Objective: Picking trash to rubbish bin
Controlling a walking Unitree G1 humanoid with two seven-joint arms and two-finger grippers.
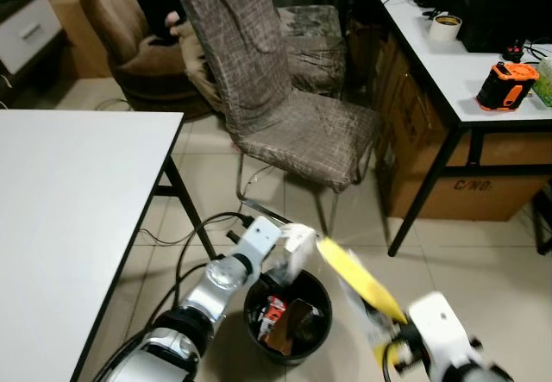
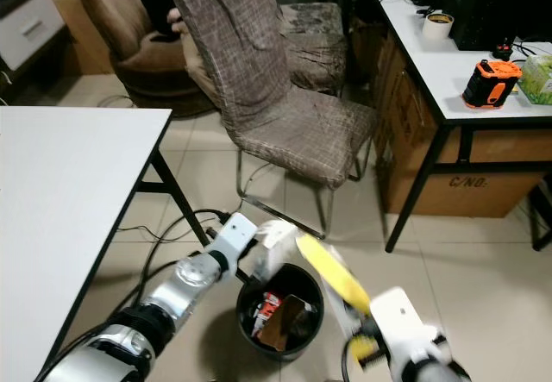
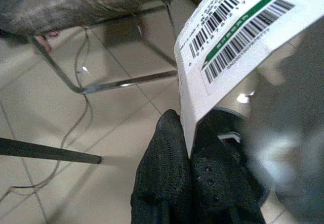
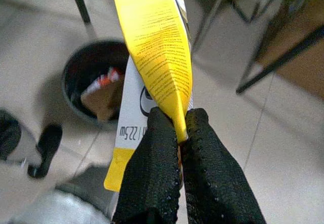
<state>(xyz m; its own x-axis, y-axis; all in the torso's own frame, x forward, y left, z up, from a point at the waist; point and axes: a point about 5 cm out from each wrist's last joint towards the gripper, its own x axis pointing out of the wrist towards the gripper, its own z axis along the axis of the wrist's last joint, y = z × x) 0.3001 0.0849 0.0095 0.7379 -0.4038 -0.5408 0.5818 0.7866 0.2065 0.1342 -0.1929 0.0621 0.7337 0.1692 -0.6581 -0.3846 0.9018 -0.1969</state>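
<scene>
Left end effector [image 3: 190,155] pinches a white barcoded box [image 1: 293,246] right at the black bin's [image 1: 321,289] rim. Right end effector [image 4: 181,128] clamps a yellow packet [image 1: 355,276] beside the bin, up in the air.

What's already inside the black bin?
The black bin holds trash: a red-and-white wrapper and a brown cardboard piece. What lies beneath them is covered. Left tool holds a white barcoded box at the rim; right tool holds a yellow package.
</scene>
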